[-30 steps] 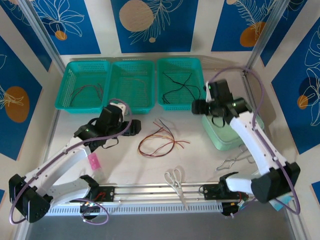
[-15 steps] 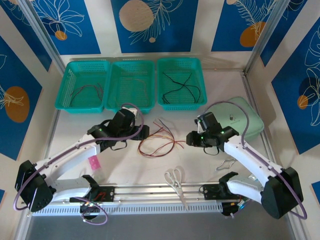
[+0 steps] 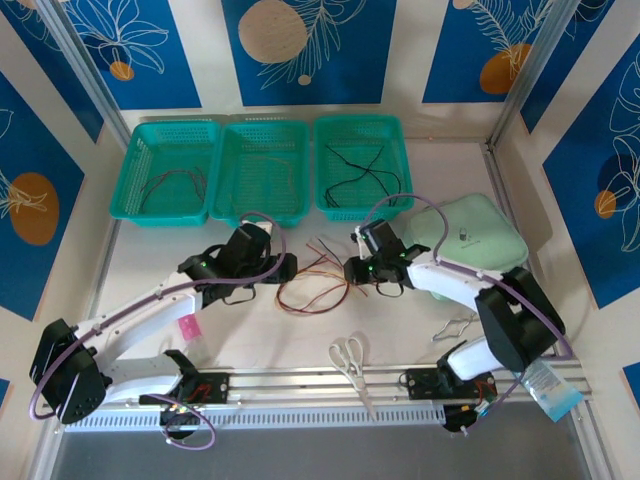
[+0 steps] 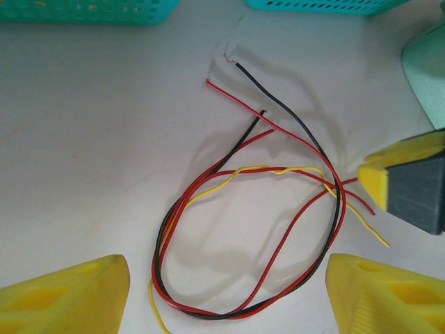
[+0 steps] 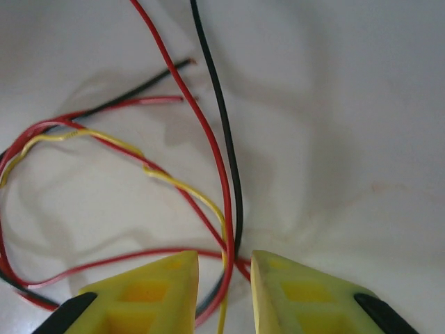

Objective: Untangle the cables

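Right tool (image 5: 224, 270) now astride cables (image 5: 149, 169)

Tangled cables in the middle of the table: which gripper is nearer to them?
Right. The right gripper has its fingertips either side of the cables' right edge; the left gripper sits apart, left of them.

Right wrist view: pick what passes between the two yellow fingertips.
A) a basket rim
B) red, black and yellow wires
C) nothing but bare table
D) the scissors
B: red, black and yellow strands of the cables run down into the narrow gap between the fingertips of the right gripper.
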Robot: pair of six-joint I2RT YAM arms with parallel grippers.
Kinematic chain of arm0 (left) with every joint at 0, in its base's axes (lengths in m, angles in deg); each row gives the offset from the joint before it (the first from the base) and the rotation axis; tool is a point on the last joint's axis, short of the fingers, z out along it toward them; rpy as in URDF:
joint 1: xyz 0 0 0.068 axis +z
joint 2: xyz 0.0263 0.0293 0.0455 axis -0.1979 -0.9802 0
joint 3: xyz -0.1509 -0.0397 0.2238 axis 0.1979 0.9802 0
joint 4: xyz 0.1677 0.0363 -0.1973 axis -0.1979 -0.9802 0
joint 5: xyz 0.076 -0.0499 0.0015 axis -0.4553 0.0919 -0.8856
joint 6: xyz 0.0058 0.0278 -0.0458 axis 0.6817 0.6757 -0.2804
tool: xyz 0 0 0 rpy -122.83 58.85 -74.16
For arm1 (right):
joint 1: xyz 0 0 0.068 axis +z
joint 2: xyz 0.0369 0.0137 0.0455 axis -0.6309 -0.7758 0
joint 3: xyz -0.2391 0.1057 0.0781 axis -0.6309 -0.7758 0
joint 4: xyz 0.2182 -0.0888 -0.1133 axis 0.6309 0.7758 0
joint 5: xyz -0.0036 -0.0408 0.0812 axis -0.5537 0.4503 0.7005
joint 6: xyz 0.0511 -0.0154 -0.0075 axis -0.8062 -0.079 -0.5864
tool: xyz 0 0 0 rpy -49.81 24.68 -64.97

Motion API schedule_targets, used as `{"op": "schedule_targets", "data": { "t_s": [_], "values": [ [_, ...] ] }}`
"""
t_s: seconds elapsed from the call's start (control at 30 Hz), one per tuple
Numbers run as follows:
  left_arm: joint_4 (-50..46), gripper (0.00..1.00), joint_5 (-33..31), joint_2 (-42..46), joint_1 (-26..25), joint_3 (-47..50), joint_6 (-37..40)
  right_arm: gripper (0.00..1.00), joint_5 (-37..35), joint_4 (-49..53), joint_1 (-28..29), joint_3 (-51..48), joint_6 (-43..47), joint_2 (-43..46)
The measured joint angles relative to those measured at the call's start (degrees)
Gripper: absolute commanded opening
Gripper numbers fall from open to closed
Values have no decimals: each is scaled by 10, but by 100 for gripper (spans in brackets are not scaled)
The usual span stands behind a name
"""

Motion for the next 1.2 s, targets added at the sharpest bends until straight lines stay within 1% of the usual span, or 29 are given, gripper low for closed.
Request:
{"op": "schedule_targets", "data": {
  "t_s": [0.27, 0.47, 0.87, 1.07, 1.1, 1.2],
  "values": [
    [1, 75, -6, 34, 0, 13, 0, 27, 0, -53, 0, 50, 35, -75],
    [-1, 75, -9, 40, 0, 14, 0, 27, 0, -59, -1, 85, 46, -128],
    [-2, 75, -9, 40, 0, 14, 0, 21, -12, -37, -1, 117, 60, -172],
    [-13, 75, -9, 40, 0, 13, 0, 21, -13, -24, -1, 125, 67, -181],
    [-14, 75, -9, 40, 0, 13, 0, 19, -13, -23, -1, 126, 68, -183],
    [-16, 75, -9, 40, 0, 9, 0, 8, -12, -20, -1, 127, 73, -184]
  ]
}}
